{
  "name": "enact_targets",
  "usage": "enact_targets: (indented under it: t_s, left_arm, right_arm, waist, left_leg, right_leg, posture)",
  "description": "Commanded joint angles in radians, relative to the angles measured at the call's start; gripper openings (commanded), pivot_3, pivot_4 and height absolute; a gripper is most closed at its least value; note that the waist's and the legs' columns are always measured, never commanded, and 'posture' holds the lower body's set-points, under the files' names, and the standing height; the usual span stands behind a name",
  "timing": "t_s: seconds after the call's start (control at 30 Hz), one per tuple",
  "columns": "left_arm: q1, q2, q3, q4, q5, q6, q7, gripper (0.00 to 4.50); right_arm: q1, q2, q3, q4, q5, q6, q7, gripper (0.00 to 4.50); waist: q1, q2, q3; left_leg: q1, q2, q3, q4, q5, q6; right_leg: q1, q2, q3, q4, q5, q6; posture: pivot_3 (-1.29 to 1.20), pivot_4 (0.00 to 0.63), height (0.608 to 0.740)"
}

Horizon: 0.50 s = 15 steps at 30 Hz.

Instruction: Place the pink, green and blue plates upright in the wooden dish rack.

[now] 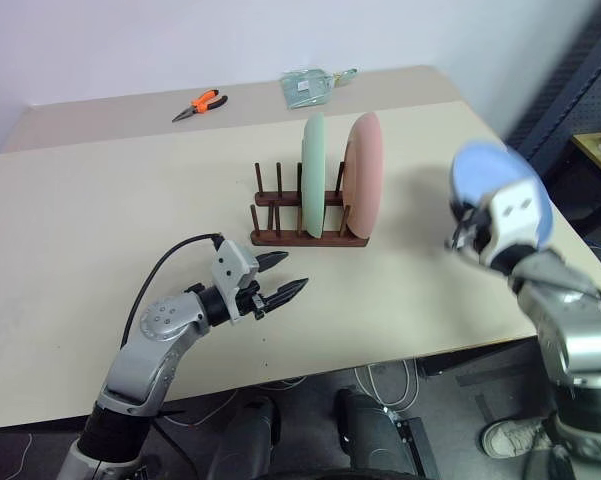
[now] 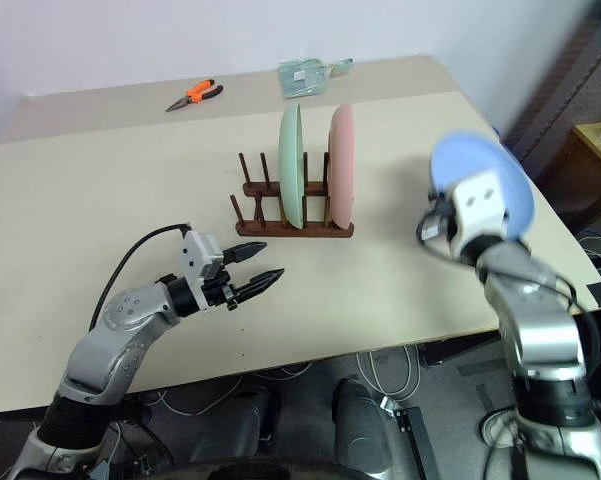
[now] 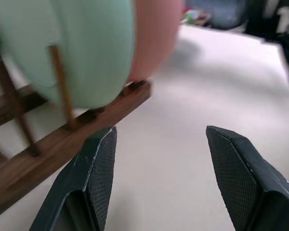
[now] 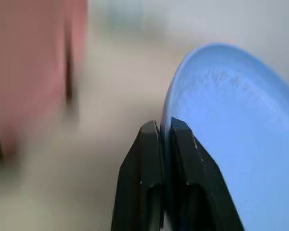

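The wooden dish rack [image 1: 280, 237] stands mid-table with the green plate [image 1: 314, 175] and the pink plate [image 1: 364, 175] upright side by side in its right-hand slots. Its left pegs are bare. To the right of the rack, above the table's right part, the blue plate [image 1: 483, 168] is held up on edge, with my right gripper [image 4: 166, 131] shut on its rim. My left gripper [image 1: 295, 271] hovers open in front of the rack, pointing toward it with nothing between its fingers [image 3: 240, 173]. In the left wrist view the rack's rail [image 3: 62, 144] is close ahead.
Orange-handled pliers [image 1: 202, 103] and a clear plastic packet [image 1: 308, 87] lie at the far side of the table [image 1: 80, 220]. The table's right edge runs just beside my right arm. A shoe [image 1: 510, 437] shows on the floor at the lower right.
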Motion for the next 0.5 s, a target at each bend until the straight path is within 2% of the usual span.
enact_targets:
  t_s: [0.03, 0.13, 0.17, 0.27, 0.37, 0.5]
  left_arm:
    - [0.011, 0.000, 0.062, 0.018, 0.030, -0.063, 0.039, 3.03]
    - [0.029, 0.005, 0.104, 0.050, 0.038, -0.092, 0.056, 3.03]
    - [0.033, 0.007, 0.112, 0.058, 0.041, -0.097, 0.056, 3.03]
    - [0.077, 0.029, 0.151, 0.087, 0.034, -0.114, 0.036, 3.03]
    - [0.114, 0.041, 0.171, 0.102, 0.038, -0.129, 0.033, 3.03]
    - [0.148, 0.035, 0.178, 0.084, 0.038, -0.135, 0.050, 3.03]
  right_arm:
    - [-0.162, 0.079, -0.127, -0.150, 0.335, 0.052, -0.067, 0.04]
    - [-0.299, 0.198, -0.149, -0.182, 0.804, 0.071, -0.220, 0.04]
    - [-0.320, 0.221, -0.144, -0.186, 0.911, 0.067, -0.263, 0.04]
    - [-0.317, 0.369, -0.028, -0.174, 1.227, 0.043, -0.351, 0.04]
    - [-0.313, 0.454, 0.079, -0.128, 1.316, 0.062, -0.382, 0.04]
    - [-0.337, 0.490, 0.191, -0.038, 1.239, 0.084, -0.431, 0.04]
  waist:
    - [0.007, -0.001, -0.001]
    - [0.012, -0.003, -0.001]
    - [0.010, -0.002, -0.001]
    - [0.004, -0.001, -0.001]
    - [-0.004, 0.001, 0.000]
    - [0.000, 0.001, -0.001]
  left_leg:
    - [0.000, 0.001, -0.001, 0.000, 0.000, 0.000]
    - [-0.002, 0.002, -0.008, -0.001, 0.000, 0.000]
    - [-0.001, 0.002, -0.010, -0.001, 0.000, 0.000]
    - [-0.001, 0.002, -0.010, -0.001, 0.000, 0.000]
    - [0.000, 0.003, -0.008, -0.002, 0.000, 0.000]
    - [0.000, 0.004, -0.008, -0.002, 0.000, 0.000]
  right_leg:
    - [0.000, 0.001, -0.001, 0.000, 0.001, 0.001]
    - [0.001, 0.002, -0.004, -0.001, 0.004, -0.001]
    - [0.001, 0.002, -0.004, -0.001, 0.003, -0.002]
    - [0.001, 0.001, -0.003, -0.001, 0.002, -0.004]
    - [-0.001, 0.002, -0.002, 0.000, 0.003, -0.006]
    - [-0.002, 0.004, -0.002, 0.000, 0.004, -0.007]
  posture:
    - [0.00, 0.150, 0.739]
    - [0.00, 0.150, 0.739]
    - [0.00, 0.150, 0.739]
    - [0.00, 0.150, 0.739]
    - [0.00, 0.150, 0.739]
    - [0.00, 0.150, 0.739]
